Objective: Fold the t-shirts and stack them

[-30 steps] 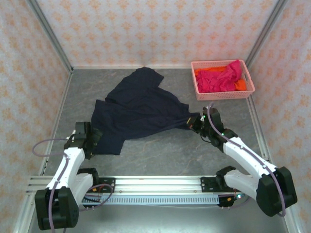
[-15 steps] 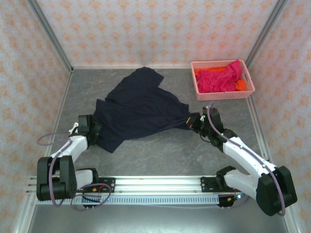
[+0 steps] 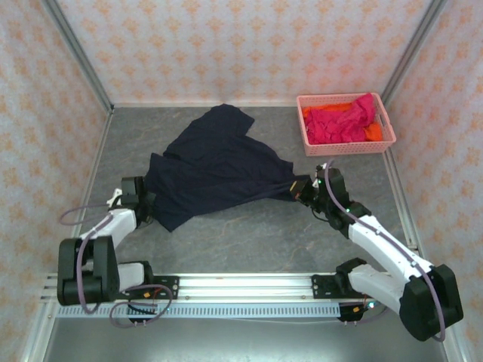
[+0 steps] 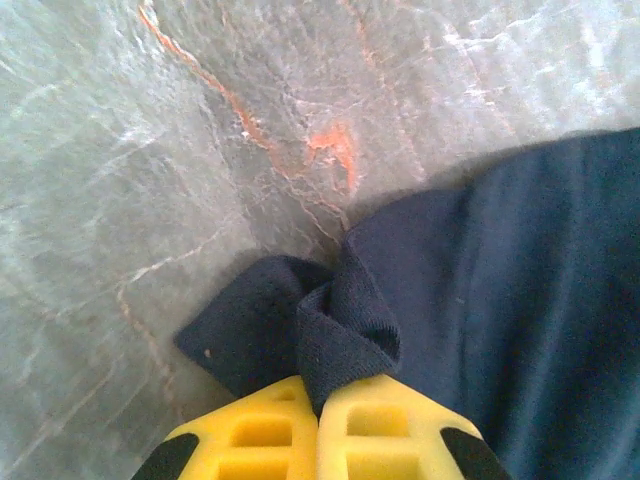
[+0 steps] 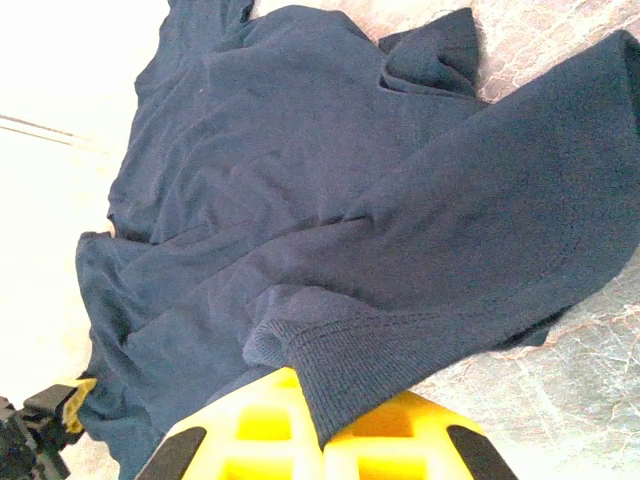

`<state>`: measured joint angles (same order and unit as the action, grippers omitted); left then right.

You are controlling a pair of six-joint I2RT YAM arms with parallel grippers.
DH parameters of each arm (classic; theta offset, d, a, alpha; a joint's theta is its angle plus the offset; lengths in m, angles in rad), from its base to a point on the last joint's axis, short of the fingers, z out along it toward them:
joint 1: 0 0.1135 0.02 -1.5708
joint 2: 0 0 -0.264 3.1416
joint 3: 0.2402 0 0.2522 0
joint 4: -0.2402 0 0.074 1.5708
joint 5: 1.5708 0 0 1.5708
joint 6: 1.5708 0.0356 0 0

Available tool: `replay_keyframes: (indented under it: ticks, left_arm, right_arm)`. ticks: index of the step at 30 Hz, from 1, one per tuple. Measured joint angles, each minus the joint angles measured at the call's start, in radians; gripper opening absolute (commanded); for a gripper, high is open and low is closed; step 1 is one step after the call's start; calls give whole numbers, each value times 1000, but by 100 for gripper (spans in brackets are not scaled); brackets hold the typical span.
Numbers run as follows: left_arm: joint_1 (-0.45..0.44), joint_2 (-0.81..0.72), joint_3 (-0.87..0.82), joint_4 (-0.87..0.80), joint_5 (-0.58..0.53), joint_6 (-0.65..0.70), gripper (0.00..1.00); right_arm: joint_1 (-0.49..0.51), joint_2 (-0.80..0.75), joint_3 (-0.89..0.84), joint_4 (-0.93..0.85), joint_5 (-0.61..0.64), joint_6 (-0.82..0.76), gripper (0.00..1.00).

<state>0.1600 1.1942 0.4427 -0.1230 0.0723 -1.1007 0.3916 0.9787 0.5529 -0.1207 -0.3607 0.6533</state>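
A large dark navy t-shirt [image 3: 215, 166] lies spread and rumpled in the middle of the grey table. My left gripper [image 3: 145, 202] is at its near left corner, yellow fingers [image 4: 260, 435] shut on a bunched fold of the navy t-shirt [image 4: 345, 335]. At the shirt's right corner my right gripper [image 3: 300, 188] is shut on a ribbed hem of the navy t-shirt [image 5: 370, 360]. A magenta-red t-shirt [image 3: 343, 121] and an orange t-shirt [image 3: 324, 113] lie crumpled in the pink basket [image 3: 346, 148].
The pink lattice basket stands at the back right near the right wall [image 3: 445, 113]. Patterned walls enclose the table on three sides. A metal rail [image 3: 241, 290] runs along the near edge between the arm bases.
My left gripper moved in to the shirt's near left corner and shut on the cloth, and that corner has drawn inward. The right gripper held its grip in place.
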Motion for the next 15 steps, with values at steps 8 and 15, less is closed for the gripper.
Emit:
replay_keyframes:
  ticks: [8,15]
  left_arm:
    - [0,-243,351,-267,-65,76,0]
    - [0,-243,698,-409,-104,152,0]
  right_arm:
    - [-5,0,270,-51,32,-82,0]
    - [-13,13,556,-138,73,-195,0]
